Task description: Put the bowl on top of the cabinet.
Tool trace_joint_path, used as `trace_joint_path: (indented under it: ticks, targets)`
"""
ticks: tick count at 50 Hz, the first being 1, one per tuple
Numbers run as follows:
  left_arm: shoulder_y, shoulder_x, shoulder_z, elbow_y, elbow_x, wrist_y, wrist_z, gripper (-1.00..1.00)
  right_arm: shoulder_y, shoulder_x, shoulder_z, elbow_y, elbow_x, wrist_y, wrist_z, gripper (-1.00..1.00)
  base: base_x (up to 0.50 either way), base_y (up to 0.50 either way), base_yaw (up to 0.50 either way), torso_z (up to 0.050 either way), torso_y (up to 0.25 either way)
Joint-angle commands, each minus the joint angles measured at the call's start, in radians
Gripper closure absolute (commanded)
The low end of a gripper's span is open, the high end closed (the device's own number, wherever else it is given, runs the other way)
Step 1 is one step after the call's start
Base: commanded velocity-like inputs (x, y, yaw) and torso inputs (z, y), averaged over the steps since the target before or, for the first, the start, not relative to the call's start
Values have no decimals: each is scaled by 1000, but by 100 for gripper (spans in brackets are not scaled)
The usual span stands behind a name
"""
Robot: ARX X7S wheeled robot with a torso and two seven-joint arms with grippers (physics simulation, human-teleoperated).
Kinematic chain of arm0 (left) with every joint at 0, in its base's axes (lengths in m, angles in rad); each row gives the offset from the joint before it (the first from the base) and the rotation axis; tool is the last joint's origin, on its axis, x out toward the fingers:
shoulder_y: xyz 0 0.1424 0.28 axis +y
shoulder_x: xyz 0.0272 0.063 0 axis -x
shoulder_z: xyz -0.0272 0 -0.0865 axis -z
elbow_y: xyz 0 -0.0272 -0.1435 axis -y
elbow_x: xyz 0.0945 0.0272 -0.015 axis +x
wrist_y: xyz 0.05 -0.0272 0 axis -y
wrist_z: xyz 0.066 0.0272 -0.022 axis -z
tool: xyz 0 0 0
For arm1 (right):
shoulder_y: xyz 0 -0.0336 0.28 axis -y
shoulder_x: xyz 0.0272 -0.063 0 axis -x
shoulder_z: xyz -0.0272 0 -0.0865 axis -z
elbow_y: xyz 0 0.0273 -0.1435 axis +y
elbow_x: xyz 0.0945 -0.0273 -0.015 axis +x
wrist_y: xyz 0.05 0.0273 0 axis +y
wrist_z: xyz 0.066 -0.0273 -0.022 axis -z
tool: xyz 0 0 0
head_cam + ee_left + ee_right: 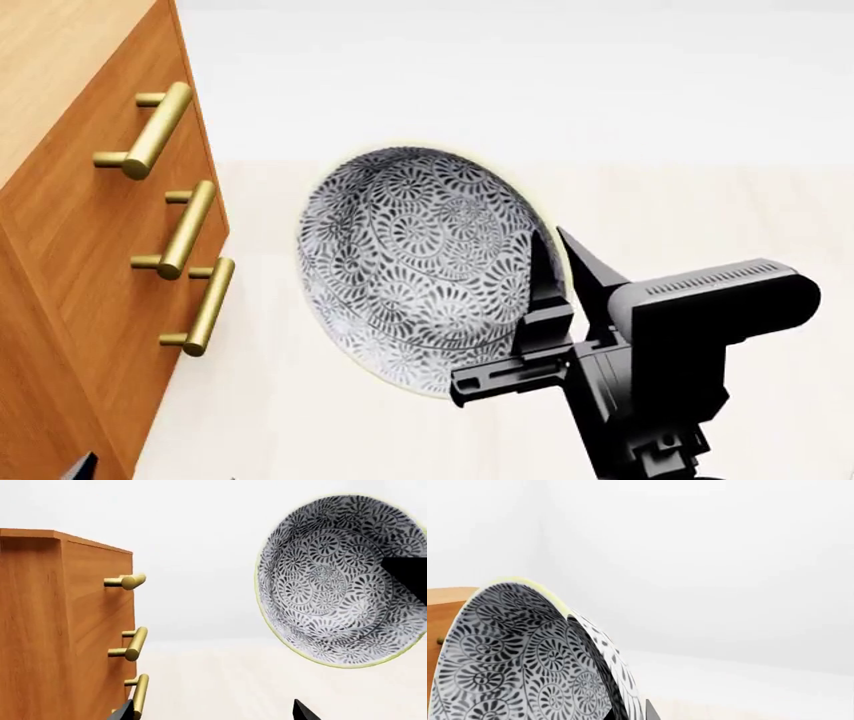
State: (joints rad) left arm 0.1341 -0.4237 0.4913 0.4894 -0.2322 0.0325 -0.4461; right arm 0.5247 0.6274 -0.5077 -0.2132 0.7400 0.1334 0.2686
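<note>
The bowl, white with dense grey-black floral patterns and a pale rim, hangs in the air tipped on its side, to the right of the cabinet's drawer fronts. My right gripper is shut on the bowl's rim, one finger inside and one outside. In the right wrist view the bowl fills the lower left and the right gripper pinches its wall. The left wrist view looks into the bowl from the open side. My left gripper is open and empty, beside the orange-brown cabinet.
The cabinet stands at the left with three brass bar handles on its front; its lighter top lies at the upper left. Pale floor and white walls lie behind. A dark tip of the left arm shows at the bottom left.
</note>
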Motion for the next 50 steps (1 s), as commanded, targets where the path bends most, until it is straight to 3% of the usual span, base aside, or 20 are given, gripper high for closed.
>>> trace_joint_path:
  ticks: [1,22,30,37,41,43,50]
  targets:
    - [-34,0,43,104,45,-109,-15,-100,0,7,7,-21,-20,-1,5,100,0,0,0,0,0]
    - [-179,35,72,169,-51,-276,41,-100,-12,13,8,-40,-23,-7,11,100,0,0,0,0,0]
    - [-239,61,53,204,-93,-421,-8,-100,-17,15,10,-44,-21,-10,11,100,0,0,0,1,0]
    - [-321,38,122,273,-86,-537,32,-100,-17,14,6,-51,-24,-9,12,100,0,0,0,0,0]
    - [-340,58,78,276,-159,-556,37,-100,-17,15,5,-52,-26,-9,12,100,0,0,0,0,0]
    - [-343,78,20,278,-277,-558,58,-100,-17,15,6,-53,-25,-9,13,100,0,0,0,0,0]
    - [-413,96,-11,268,-372,-618,77,-100,-24,20,7,-62,-25,-12,15,100,0,0,0,0,1]
